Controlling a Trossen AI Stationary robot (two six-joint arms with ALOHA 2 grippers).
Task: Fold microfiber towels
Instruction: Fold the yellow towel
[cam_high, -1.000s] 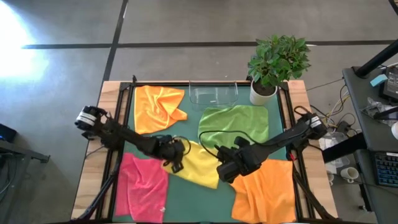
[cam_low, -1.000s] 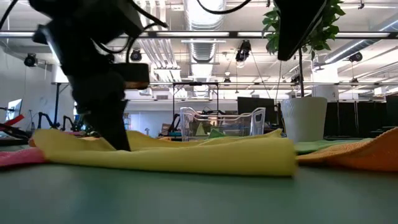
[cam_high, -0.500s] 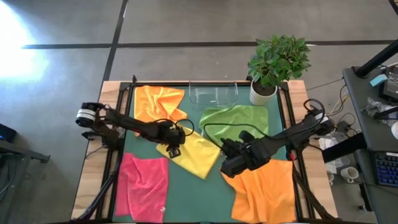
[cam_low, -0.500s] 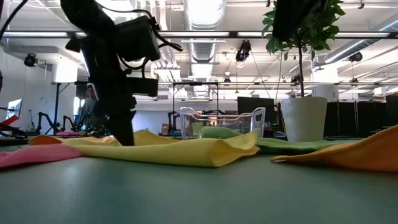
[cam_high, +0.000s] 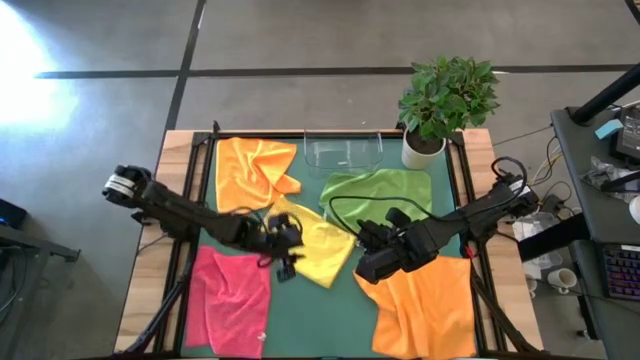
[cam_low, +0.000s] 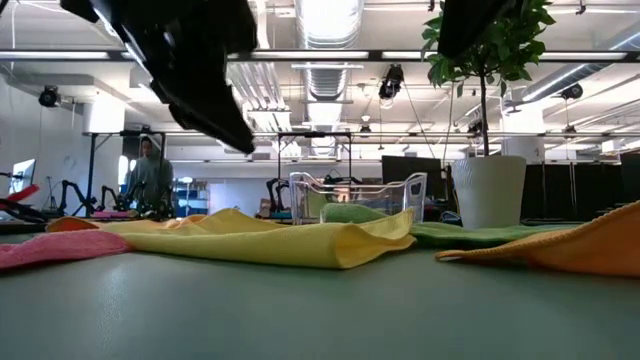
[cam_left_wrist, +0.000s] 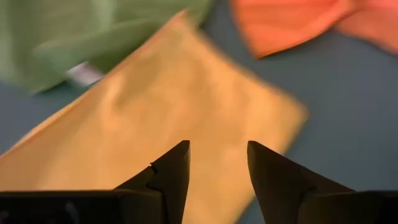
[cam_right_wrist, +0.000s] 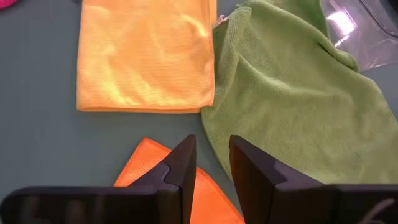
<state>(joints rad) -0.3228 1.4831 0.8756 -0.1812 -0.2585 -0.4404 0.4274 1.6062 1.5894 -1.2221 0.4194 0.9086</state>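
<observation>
Fingers of the left gripper hang parted and empty above the folded yellow towel mid-frame, so next is probably another fold or a fresh towel.

Bright even light; sun glare on floor top-left; left wrist view motion-blurred.

The left wrist view is motion-blurred; the orange towel runs off the high view's bottom edge.

No legible txt, labels, brands or nos. anywhere — towels, mat, bin, pot all unmarked.
</observation>
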